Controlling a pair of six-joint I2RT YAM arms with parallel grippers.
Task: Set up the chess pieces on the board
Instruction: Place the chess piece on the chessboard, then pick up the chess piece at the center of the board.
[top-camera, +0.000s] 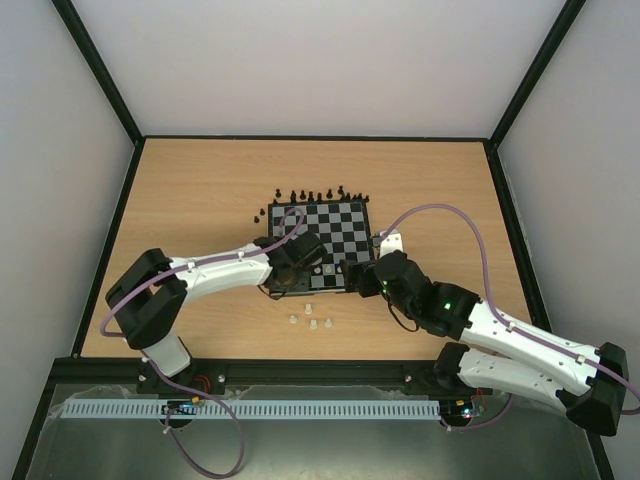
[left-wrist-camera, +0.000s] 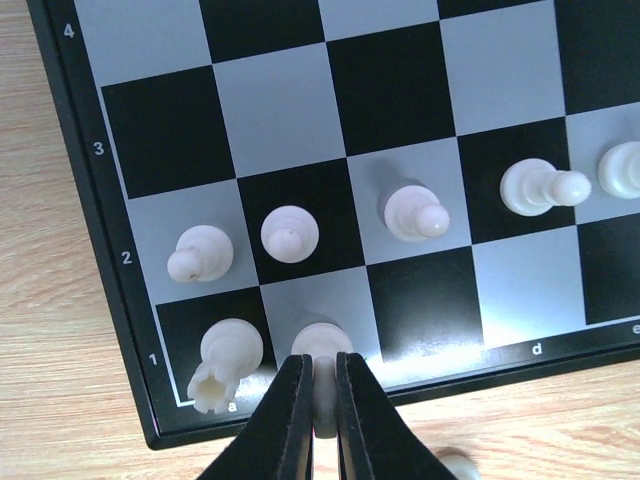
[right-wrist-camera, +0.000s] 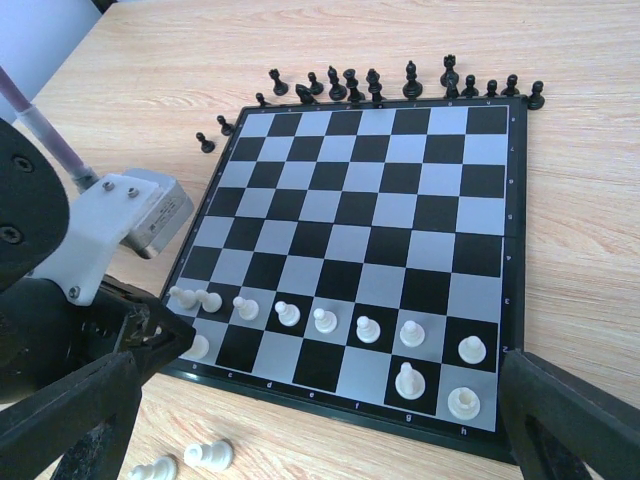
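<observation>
Only your left wrist view shows the left tool (left-wrist-camera: 320, 405) clamped on a cream piece (left-wrist-camera: 322, 345), rook (left-wrist-camera: 228, 362) just left; right tool (right-wrist-camera: 345, 355) stands wide open.

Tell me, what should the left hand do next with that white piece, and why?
Probably open and let go. The left hand is shut on a white chess piece that is over the pale square beside the corner rook, in the first row of the board. That looks like its spot, so releasing it there seems right.
</observation>
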